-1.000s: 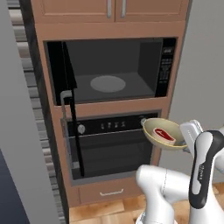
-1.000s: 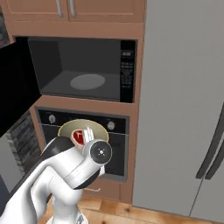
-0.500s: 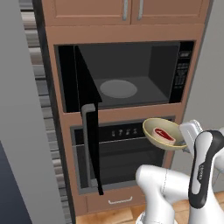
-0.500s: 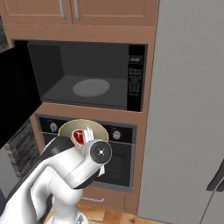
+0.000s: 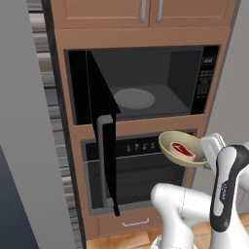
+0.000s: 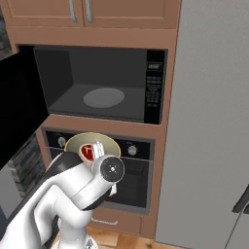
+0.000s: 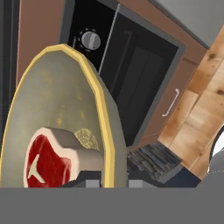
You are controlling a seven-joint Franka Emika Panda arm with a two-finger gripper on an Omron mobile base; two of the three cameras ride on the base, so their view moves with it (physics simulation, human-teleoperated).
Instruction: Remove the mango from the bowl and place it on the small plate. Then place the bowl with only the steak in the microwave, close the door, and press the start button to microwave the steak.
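Bowl [image 5: 181, 149] with steak [image 5: 181, 151] sits clamped by its rim in pincer [image 5: 208, 154].

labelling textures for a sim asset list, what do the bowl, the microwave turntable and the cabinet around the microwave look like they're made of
Bowl: probably glazed ceramic, with a matte speckled olive inside and a yellow rim. It holds the steak.
Turntable: likely glass, shown as a flat pale grey disc with no visible shine.
Cabinet: wood or wood veneer, warm brown with a faint grain and a satin look.

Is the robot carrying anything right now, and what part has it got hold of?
Yes: the tool carries a yellow-rimmed bowl with a steak inside, gripping it at the rim.
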